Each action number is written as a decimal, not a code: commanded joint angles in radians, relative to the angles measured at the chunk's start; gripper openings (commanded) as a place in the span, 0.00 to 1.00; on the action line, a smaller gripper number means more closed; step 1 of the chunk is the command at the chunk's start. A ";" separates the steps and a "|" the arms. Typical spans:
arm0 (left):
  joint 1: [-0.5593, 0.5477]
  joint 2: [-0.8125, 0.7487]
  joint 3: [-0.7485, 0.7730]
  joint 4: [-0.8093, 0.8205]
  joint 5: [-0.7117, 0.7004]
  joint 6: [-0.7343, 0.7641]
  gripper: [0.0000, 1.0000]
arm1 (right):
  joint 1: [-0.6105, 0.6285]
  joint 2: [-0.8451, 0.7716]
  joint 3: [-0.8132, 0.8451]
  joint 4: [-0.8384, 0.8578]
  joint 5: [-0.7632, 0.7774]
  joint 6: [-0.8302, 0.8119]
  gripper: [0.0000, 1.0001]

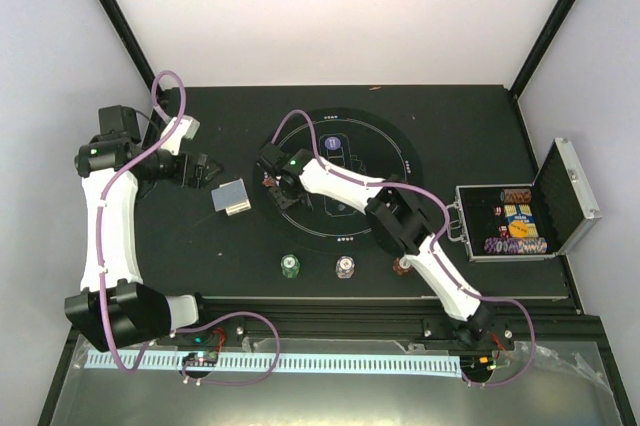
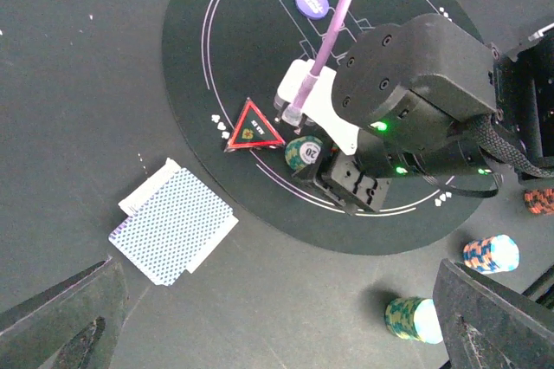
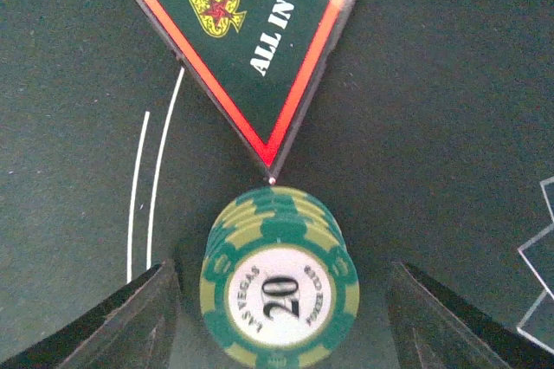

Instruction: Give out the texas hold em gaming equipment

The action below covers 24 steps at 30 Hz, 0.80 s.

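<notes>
A small stack of green chips [image 3: 279,287] marked 20 stands on the round mat just below the tip of the red "ALL IN" triangle [image 3: 251,31]. My right gripper [image 3: 281,326] straddles the stack, open, with a gap showing on each side between its fingers [image 3: 130,317] and the chips. In the left wrist view the same green chips [image 2: 304,153] sit beside the triangle [image 2: 252,126] under the right arm's head. The blue-grey-backed cards [image 2: 173,224] lie left of the mat. My left gripper [image 1: 205,171] hovers open near the cards [image 1: 231,196], holding nothing.
A purple disc [image 1: 333,144] lies at the far side of the mat [image 1: 385,161]. Three chip stacks stand along the near edge: green [image 1: 290,266], white [image 1: 346,266] and red [image 1: 403,266]. The open black case [image 1: 520,216] with more chips sits at the right.
</notes>
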 commanded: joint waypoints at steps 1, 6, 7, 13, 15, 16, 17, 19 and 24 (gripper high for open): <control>0.011 0.002 0.054 -0.033 0.005 0.004 0.99 | 0.000 -0.098 0.006 -0.037 -0.020 -0.011 0.69; 0.013 0.002 0.058 -0.038 -0.006 0.005 0.99 | 0.013 -0.242 -0.090 -0.036 0.000 0.004 0.73; 0.012 0.003 0.060 -0.039 -0.008 0.005 0.99 | 0.023 -0.278 -0.126 -0.025 0.008 0.008 0.75; 0.012 -0.004 0.068 -0.049 -0.005 0.009 0.99 | 0.136 -0.432 -0.285 -0.021 0.062 0.058 0.82; 0.012 -0.008 0.064 -0.047 0.000 0.011 0.99 | 0.189 -0.473 -0.349 -0.004 0.070 0.080 0.85; 0.014 -0.009 0.063 -0.045 0.001 0.012 0.99 | 0.212 -0.493 -0.381 0.004 0.067 0.095 0.86; 0.012 -0.008 0.063 -0.044 0.001 0.011 0.99 | 0.234 -0.505 -0.408 0.011 0.062 0.107 0.87; 0.014 -0.004 0.065 -0.046 0.002 0.011 0.99 | 0.280 -0.523 -0.458 0.027 0.053 0.133 0.89; 0.013 -0.012 0.062 -0.045 0.005 0.015 0.99 | 0.337 -0.518 -0.522 0.054 0.025 0.168 0.91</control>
